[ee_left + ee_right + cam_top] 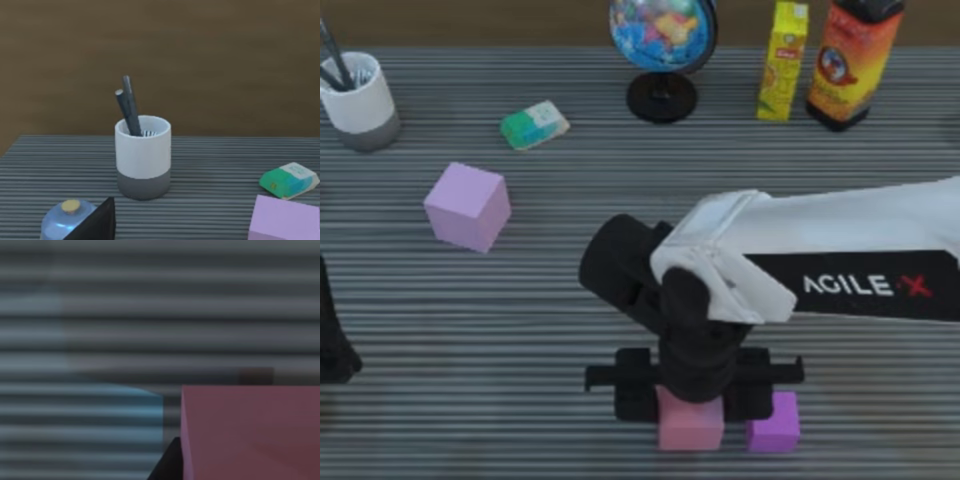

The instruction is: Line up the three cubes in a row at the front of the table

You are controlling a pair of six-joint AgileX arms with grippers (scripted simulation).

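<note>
The pink cube (pixel 690 424) rests at the table's (pixel 520 330) front edge, near the middle. My right gripper (pixel 692 398) stands straight over it, shut on it. In the right wrist view one dark finger (pixel 169 462) presses against the side of the pink cube (pixel 250 432). Just to its right, apart by a small gap, sits the small purple cube (pixel 775 422). Far back on the left lies the large lilac cube (pixel 468 207), whose corner (pixel 285 220) shows in the left wrist view. My left gripper (pixel 332 345) is parked at the left edge, open and holding nothing.
A green-and-white eraser block (pixel 534 125) lies behind the lilac cube. A white pen cup (pixel 358 100) stands back left. Along the back stand a globe (pixel 663 50), a yellow carton (pixel 785 60) and a dark bottle (pixel 847 60). A blue bell (pixel 65 220) sits by the left finger.
</note>
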